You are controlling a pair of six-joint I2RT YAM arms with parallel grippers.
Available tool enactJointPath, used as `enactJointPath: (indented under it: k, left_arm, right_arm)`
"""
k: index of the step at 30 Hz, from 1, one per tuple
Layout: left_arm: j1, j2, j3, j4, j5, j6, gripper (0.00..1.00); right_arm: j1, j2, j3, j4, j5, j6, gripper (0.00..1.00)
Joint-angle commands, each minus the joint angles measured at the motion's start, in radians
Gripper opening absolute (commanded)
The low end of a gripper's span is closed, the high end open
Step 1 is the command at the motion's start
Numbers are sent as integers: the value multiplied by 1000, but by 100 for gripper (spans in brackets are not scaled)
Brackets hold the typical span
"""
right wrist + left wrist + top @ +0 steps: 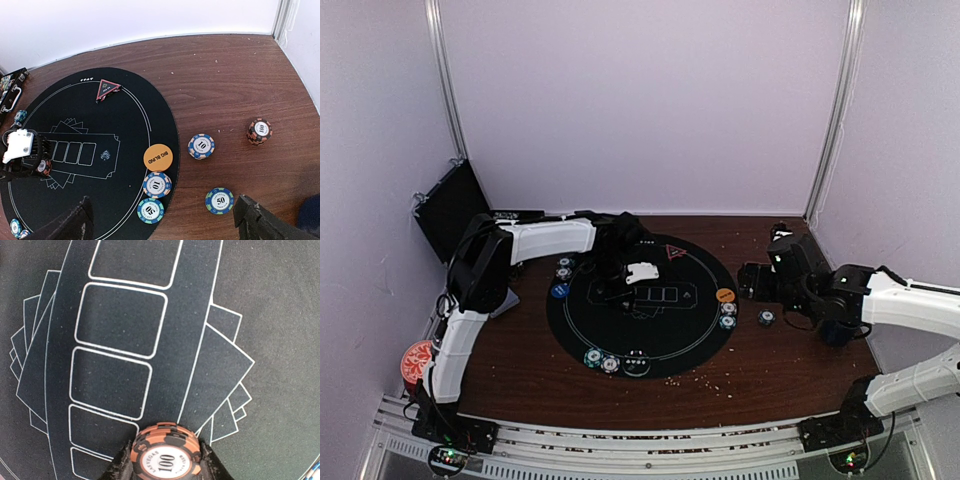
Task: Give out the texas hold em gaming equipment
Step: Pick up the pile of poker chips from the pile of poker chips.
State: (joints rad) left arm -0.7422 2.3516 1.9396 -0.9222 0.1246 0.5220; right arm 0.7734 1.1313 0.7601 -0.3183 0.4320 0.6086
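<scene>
The left gripper is recorded clamped on a short stack of orange-and-black chips, top face marked 100. The stack is seated between the two dark fingers, one pressed against each side. Whether the stack rests on the black mat or is raised off it cannot be told. Ahead of the fingertips a row of white-outlined card boxes is printed on the mat, running away from the tool.

The right gripper is noted with jaws spread wide and nothing held between them. The tool is held well above the table. Under the open span, nearer the finger over the mat, a teal 50 chip and a blue 10 chip are seen side by side on the mat's edge. The orange BIG BLIND button is found just ahead of them. Near the finger over the wood a second 50 chip is seen on the bare table, with a second blue 10 chip ahead of it. Further ahead on that side a separate orange-and-black 100 stack is seen standing alone. The red triangle marker is located far ahead, toward the mat side, near the mat's far rim.
</scene>
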Motion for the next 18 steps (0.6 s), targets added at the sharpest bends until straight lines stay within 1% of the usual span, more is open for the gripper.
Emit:
enactJointPath:
  k: [1, 11, 18]
  left_arm:
    - [20, 46, 30, -4, -25, -17, 1]
    - [87, 40, 124, 32, -50, -31, 1]
    - [160, 51, 190, 60, -67, -21, 1]
  right_arm:
    - [-5, -25, -12, 9, 19, 2, 99]
    - [-5, -36, -14, 8, 23, 3, 99]
    - [-5, -34, -16, 9, 26, 5, 99]
